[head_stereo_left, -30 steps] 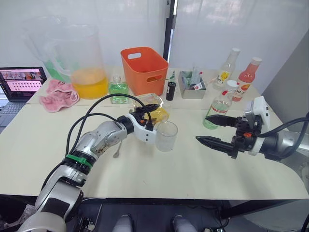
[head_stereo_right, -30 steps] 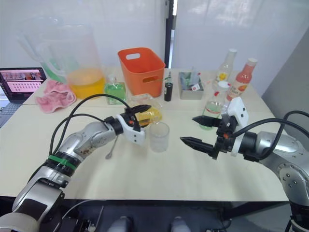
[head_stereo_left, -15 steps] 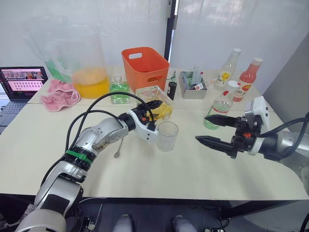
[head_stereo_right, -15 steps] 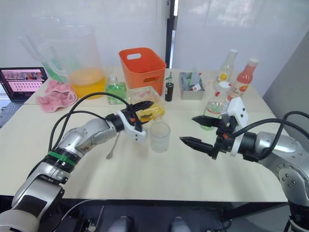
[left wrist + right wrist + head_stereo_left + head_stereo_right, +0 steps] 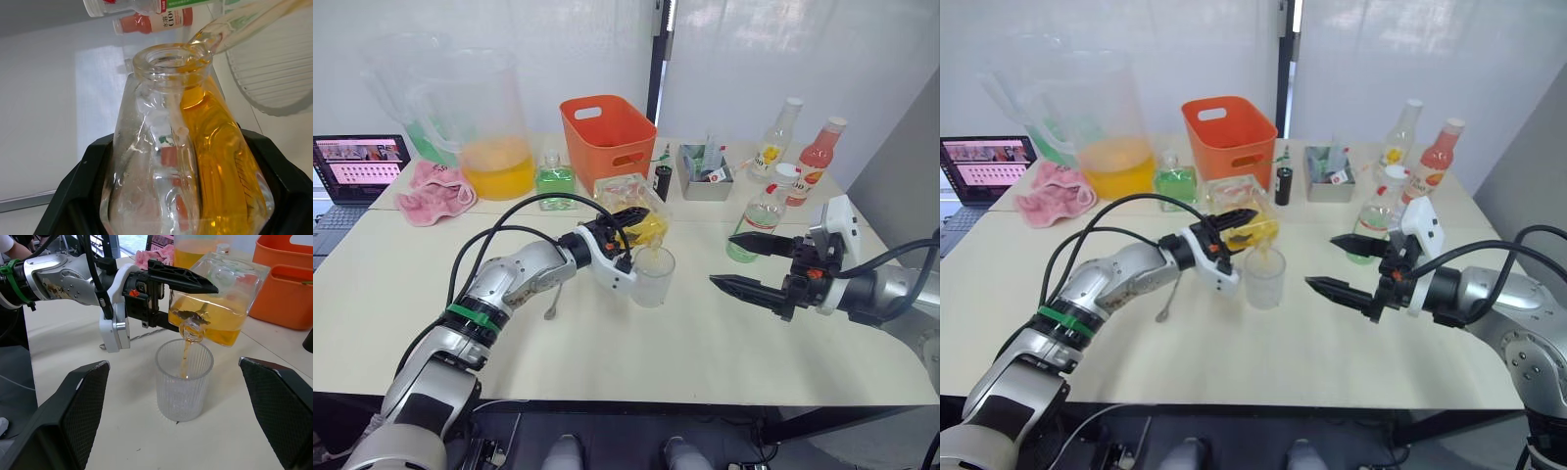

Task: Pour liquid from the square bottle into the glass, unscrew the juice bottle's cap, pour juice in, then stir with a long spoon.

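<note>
My left gripper (image 5: 628, 223) is shut on the square bottle (image 5: 631, 201), which is tipped with its open mouth over the glass (image 5: 652, 276). A thin stream of yellow liquid (image 5: 185, 357) runs from the bottle's neck (image 5: 173, 61) into the glass (image 5: 184, 379). My right gripper (image 5: 722, 259) hangs open and empty to the right of the glass, well above the table. Behind it stands the juice bottle (image 5: 759, 217) with its white cap (image 5: 783, 171) on. The long spoon (image 5: 551, 299) lies flat on the table under my left forearm.
A big pitcher (image 5: 489, 127) of orange liquid, a small green bottle (image 5: 554, 179) and an orange basket (image 5: 605, 142) line the back. A grey tray (image 5: 703, 171), a slim yellow-labelled bottle (image 5: 773, 137) and a pink bottle (image 5: 815, 157) stand back right. Pink cloth (image 5: 435, 191) and laptop (image 5: 357, 166) lie far left.
My left gripper lifted the square bottle, carried it right and tipped it further, bringing its mouth over the glass; liquid now streams in. The right arm has stayed still.
</note>
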Robot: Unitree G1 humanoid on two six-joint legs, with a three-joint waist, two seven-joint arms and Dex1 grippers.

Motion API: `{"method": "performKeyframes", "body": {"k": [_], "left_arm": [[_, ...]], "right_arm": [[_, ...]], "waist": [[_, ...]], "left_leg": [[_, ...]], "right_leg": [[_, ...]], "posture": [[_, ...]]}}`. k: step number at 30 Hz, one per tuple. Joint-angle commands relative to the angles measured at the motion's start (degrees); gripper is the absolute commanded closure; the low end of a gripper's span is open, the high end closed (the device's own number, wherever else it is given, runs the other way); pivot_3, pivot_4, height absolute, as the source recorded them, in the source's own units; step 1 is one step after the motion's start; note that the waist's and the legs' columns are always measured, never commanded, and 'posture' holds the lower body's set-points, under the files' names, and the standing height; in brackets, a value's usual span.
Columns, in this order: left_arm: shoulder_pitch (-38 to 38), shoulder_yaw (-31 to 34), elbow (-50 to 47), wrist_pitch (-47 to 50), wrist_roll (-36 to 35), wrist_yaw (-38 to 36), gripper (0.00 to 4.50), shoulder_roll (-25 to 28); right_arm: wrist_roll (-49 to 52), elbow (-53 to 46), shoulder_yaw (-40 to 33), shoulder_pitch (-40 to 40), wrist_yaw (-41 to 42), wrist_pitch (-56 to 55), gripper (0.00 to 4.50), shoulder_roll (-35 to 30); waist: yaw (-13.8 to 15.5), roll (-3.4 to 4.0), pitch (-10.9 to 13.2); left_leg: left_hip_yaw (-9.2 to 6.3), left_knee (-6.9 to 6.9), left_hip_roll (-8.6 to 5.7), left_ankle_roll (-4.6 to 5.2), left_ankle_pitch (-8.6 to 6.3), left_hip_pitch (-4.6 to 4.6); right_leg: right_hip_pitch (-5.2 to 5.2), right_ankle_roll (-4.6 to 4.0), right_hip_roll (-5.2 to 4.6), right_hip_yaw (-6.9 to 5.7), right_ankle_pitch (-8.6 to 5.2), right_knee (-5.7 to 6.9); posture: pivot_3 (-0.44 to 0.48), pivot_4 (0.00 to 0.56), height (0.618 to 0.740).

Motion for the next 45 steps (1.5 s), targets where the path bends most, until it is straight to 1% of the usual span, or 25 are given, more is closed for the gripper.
{"method": "performKeyframes", "body": {"k": [1, 45], "left_arm": [[-3.1, 1.7, -4.3, -0.1, -0.2, 3.4, 1.71, 0.4], [-2.8, 1.5, -5.8, 0.7, 2.6, 4.8, 1.71, 0.7]], "right_arm": [[0.1, -0.8, -0.8, -0.6, 0.1, -1.0, 0.03, 0.1], [-0.5, 0.3, 1.4, -2.1, 0.8, -0.8, 0.03, 0.0]], "waist": [[0.0, 0.00, 0.0], [0.0, 0.00, 0.0]], "left_leg": [[0.00, 0.00, 0.00, 0.00, 0.00, 0.00], [0.00, 0.02, 0.00, 0.00, 0.00, 0.01]], "right_leg": [[0.00, -0.02, 0.00, 0.00, 0.01, 0.01], [0.00, -0.07, 0.00, 0.00, 0.05, 0.06]], "posture": [[0.000, 0.150, 0.740], [0.000, 0.150, 0.740]]}}
